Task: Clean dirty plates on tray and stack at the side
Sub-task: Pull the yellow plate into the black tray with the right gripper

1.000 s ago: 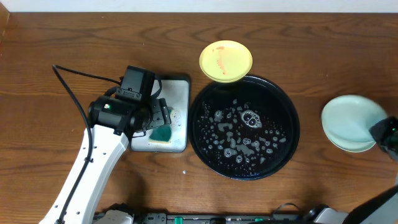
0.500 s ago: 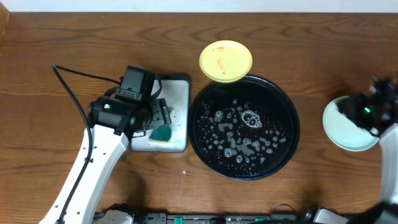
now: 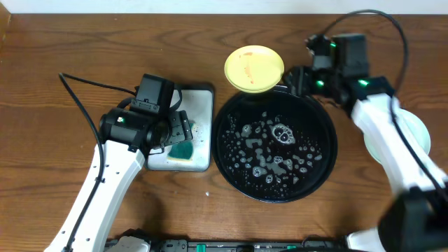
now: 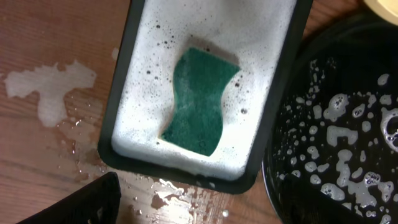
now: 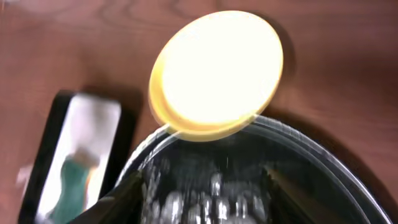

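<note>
A yellow plate [image 3: 254,68] with red smears rests at the back, its near edge over the rim of the black tray [image 3: 221,150]. The tray holds foamy water. My right gripper [image 3: 297,78] is open and empty just right of the yellow plate. In the right wrist view its fingers [image 5: 208,199] spread over the tray rim [image 5: 323,155], below the yellow plate [image 5: 217,71]. Two stacked mint plates [image 3: 420,131] lie at the right, partly hidden by the right arm. My left gripper [image 3: 180,133] is open over the sponge tray.
A grey rectangular tray [image 3: 203,105] left of the black tray holds dark specks and a green sponge [image 4: 200,101]. Water is spilled on the wood beside it [image 4: 46,93]. A black cable [image 3: 91,85] runs over the left table.
My right arm has swung from the mint plates at the right edge up and left to the yellow plate. The left arm has not moved.
</note>
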### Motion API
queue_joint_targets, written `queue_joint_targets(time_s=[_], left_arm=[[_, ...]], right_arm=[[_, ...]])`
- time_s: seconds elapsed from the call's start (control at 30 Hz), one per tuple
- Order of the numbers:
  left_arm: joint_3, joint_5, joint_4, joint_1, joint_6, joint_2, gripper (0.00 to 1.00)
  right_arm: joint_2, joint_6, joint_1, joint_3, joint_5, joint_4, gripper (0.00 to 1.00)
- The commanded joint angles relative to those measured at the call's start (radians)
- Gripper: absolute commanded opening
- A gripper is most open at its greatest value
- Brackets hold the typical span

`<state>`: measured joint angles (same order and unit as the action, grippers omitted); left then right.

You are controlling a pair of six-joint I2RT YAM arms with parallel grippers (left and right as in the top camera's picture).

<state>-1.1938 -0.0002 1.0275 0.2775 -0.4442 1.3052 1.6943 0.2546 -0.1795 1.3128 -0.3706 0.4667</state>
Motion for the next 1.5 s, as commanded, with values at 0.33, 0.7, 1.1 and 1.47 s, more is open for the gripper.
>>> queue_joint_targets(time_s=[0.33, 0.7, 1.1, 1.47], left_arm=[[-0.027, -0.008, 0.004, -0.003, 0.003, -0.003, 0.82], [-0.027, -0.008, 0.004, -0.003, 0.003, -0.003, 0.82], [-0.027, -0.008, 0.004, -0.003, 0.003, -0.003, 0.82], [-0.027, -0.008, 0.004, -0.003, 0.003, -0.003, 0.82]], right_arm=[[0.356, 0.142, -0.068, 0.011, 0.040, -0.322, 0.58], [0.360, 0.142, -0.090, 0.011, 0.171, -0.151, 0.09], [0.150, 0.092, -0.090, 0.011, 0.238, 0.111, 0.01], [0.027, 0.249, -0.090, -0.036, 0.311, 0.528, 0.01]])
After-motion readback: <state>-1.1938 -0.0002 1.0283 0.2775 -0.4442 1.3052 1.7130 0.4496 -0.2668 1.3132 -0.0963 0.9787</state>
